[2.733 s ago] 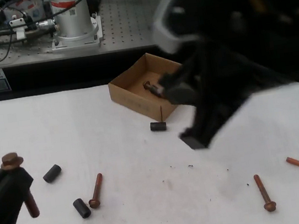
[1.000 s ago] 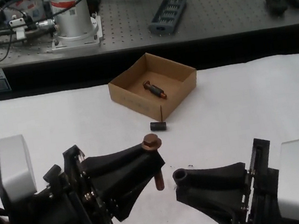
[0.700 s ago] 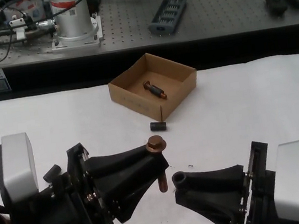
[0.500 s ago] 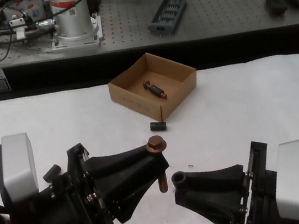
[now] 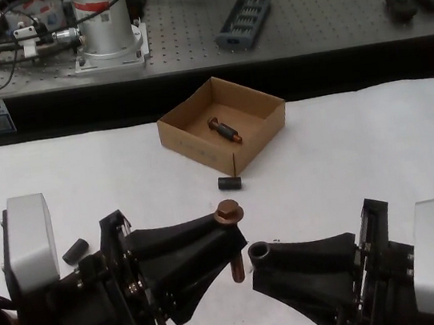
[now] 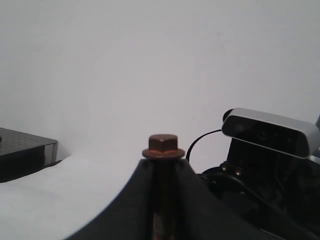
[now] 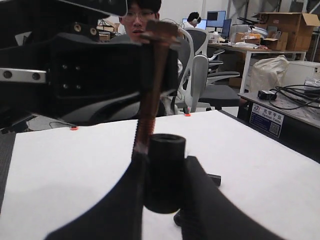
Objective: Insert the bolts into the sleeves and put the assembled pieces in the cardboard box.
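A bolt [image 5: 228, 212] and a sleeve [image 5: 258, 250] held side by side over the tabletop's [image 5: 361, 150] middle.
The left gripper [image 6: 162, 180] is clamped on the upright bolt, and the right gripper [image 7: 164, 200] is clamped on the upright sleeve, just beside the bolt's shank. The box [image 5: 198, 145] sits by the far edge with one assembled piece [image 5: 225, 130] inside and a loose sleeve [image 5: 230, 183] just before its near corner.

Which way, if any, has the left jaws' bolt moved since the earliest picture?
Yes: in the high view the bolt went far right, ending just nearer than the loose sleeve by the cardboard box.
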